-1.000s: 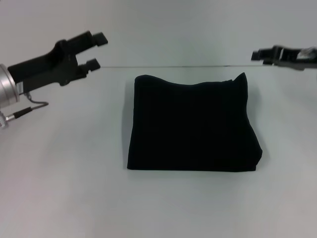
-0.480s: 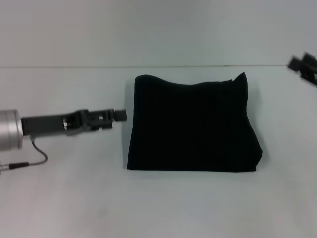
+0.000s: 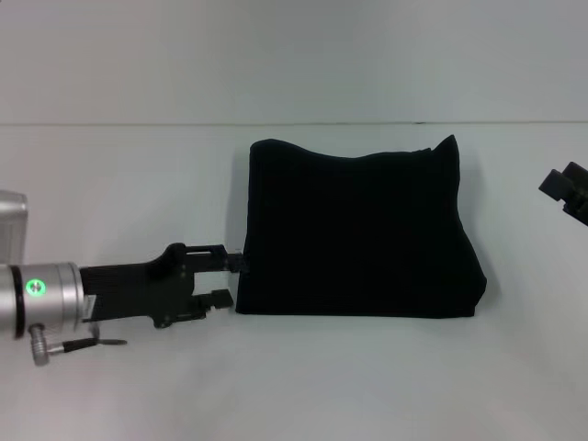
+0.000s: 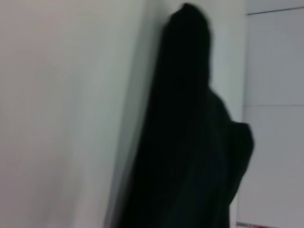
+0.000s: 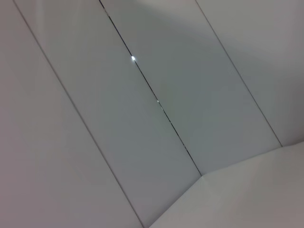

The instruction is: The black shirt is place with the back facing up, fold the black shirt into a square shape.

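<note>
- White table [image 3: 119, 395] fills your head view, and everything else lies or hangs over it.
- Black shirt [image 3: 358, 234] lies folded into a rough square at the middle of the table (its far edge is wavy, with a small peak at the far right corner); your left wrist view shows the same shirt [image 4: 190, 156] as a dark mass against the pale surface.
- Your left gripper [image 3: 230, 276] sits low at the shirt's near left corner, fingers apart, the tips at the fabric's edge.
- Your right gripper [image 3: 568, 191] shows only partly at the right edge, well apart from the shirt; you cannot tell how its fingers stand.
</note>
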Controlling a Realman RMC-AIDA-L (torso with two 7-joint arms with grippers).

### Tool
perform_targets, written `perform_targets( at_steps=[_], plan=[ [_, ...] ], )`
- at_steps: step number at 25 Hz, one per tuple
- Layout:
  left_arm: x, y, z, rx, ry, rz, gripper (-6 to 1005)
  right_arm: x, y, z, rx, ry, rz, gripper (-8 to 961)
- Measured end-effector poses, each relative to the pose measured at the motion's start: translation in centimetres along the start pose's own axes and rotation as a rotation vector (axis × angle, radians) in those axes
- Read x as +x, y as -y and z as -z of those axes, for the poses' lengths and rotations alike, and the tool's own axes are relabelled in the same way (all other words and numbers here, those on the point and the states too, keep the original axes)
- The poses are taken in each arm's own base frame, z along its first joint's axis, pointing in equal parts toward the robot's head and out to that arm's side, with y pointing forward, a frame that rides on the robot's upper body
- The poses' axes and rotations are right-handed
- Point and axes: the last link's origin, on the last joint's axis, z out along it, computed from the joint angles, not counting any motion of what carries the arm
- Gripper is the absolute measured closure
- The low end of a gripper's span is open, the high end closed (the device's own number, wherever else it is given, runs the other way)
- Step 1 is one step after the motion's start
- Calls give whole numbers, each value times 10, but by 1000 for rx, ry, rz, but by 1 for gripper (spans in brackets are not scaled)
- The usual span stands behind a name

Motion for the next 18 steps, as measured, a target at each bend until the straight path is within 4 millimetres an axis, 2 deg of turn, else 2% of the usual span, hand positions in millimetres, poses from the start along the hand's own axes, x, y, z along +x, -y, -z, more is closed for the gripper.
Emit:
perform_targets(
  at_steps=[6,12,18],
  plan=[
    [-7,10,-13,38,-6,65,368,-6,0,-6,-17,4,13,167],
    [-5,18,-15,72,-45,83,394,-7,0,-8,-21,7,17,167],
    [-4,23,-18,94,-66,102,565,-6,0,-8,-20,5,15,167]
  ],
)
